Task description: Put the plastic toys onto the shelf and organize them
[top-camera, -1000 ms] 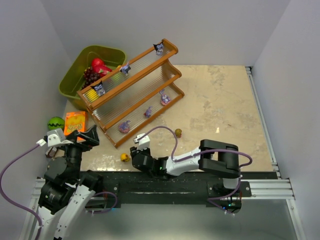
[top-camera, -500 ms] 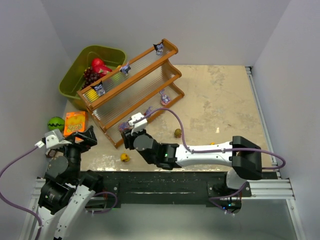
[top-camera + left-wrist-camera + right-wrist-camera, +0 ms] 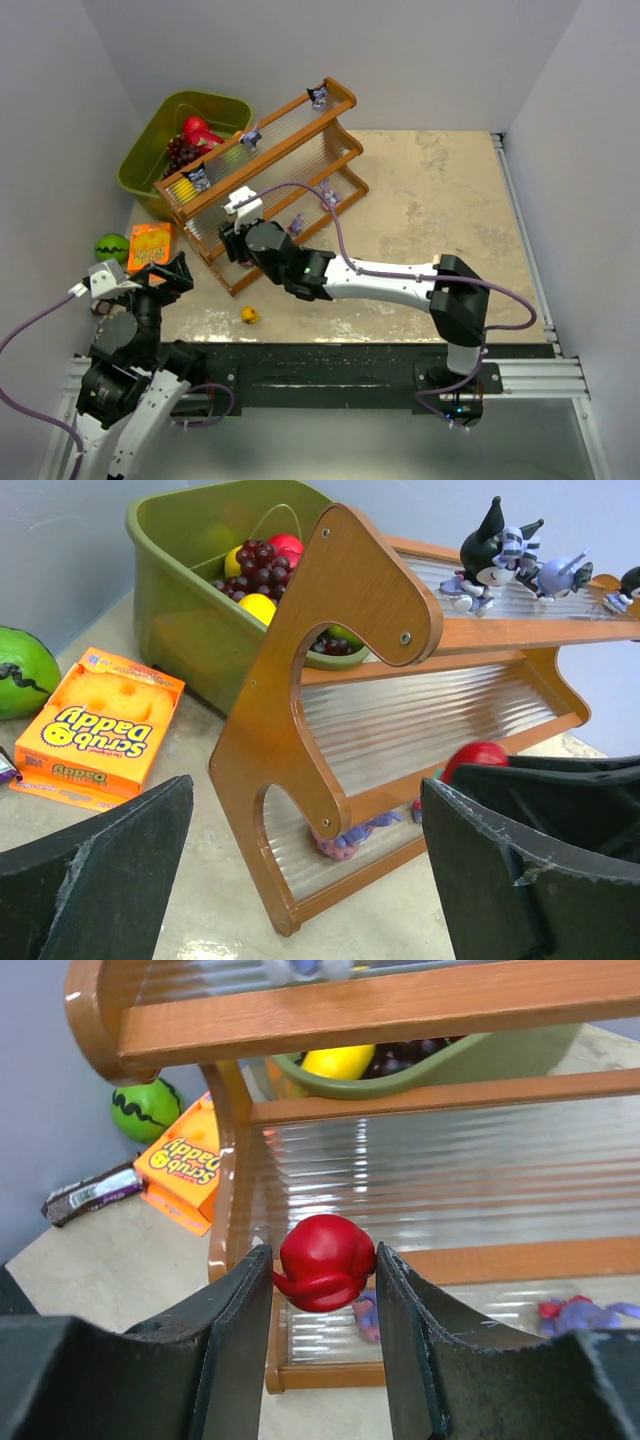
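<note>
While the red toy (image 3: 325, 1262) sits pinched between the right jaws, I have it hovering just in front of the shelf (image 3: 345, 600). It is near the left end post, about level with the middle tier's front rail, and rests on nothing yet. As I read it, the step in hand is the carry-in: the toy is gripped and the placement is not yet done.

Next I'd need to lift it over that rail and ease it forward onto the ribbed plastic. Only then would I let the jaws spread, staying clear of the post so the shelf isn't nudged. A round toy could roll along the ribs, so I'd set it down gently.

Three dark figurines (image 3: 490, 555) stand spaced along the top tier, and purple ones (image 3: 297, 224) stand on the bottom tier. One yellow toy (image 3: 249, 316) lies on the tabletop (image 3: 440, 200) near the arm bases.

The left jaws are spread wide and hold nothing, well back from the shelf's end. Behind the shelf is a green bin (image 3: 180, 570) of fruit. An orange sponge box (image 3: 150, 244) and a green ball (image 3: 112, 246) lie to its left.
</note>
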Motion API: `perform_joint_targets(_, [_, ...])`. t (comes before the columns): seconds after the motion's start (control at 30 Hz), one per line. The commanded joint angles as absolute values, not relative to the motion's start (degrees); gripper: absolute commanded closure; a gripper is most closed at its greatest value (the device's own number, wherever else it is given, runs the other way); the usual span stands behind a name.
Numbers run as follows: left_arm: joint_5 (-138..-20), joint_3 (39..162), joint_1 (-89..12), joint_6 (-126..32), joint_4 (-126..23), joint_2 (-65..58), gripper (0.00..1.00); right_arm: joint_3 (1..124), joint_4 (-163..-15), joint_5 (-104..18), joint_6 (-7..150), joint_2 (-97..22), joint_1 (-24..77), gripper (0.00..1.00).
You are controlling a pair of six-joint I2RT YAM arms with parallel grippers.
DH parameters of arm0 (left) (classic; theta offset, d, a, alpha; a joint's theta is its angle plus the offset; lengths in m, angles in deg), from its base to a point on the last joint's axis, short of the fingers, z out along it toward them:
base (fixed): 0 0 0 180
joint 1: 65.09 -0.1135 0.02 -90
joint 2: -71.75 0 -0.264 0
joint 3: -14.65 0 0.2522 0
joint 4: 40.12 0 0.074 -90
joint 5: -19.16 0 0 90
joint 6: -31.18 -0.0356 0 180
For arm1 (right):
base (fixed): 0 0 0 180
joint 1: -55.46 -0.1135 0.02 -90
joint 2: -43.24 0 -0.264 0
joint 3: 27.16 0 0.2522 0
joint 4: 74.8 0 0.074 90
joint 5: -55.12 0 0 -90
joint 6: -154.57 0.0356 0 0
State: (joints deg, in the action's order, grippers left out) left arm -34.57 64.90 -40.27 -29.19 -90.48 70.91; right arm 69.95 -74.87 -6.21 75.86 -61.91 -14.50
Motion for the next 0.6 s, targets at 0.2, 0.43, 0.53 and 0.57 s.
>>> perform_joint_targets(0.2, [-33.57, 66.29, -40.40, -27.88, -89.57, 74.38, 0.00, 82.48, -78.10, -11.76, 73.71, -69.17, -12.92, 0.83])
perform_joint_targets(0.43, [-33.83, 66.03, -40.40, -28.15, -89.39, 75.00, 0.00, 85.74, -79.07, -9.83, 75.12, -73.30, -12.49, 0.84])
perform_joint_targets(0.53, [-33.83, 65.94, -40.40, -28.15, -89.30, 75.00, 0.00, 86.44, -78.89, -9.83, 75.82, -74.09, -12.22, 0.84])
perform_joint_targets(0.57, [-33.83, 66.03, -40.40, -28.15, -89.30, 75.00, 0.00, 86.79, -79.16, -10.00, 76.09, -74.27, -12.13, 0.84])
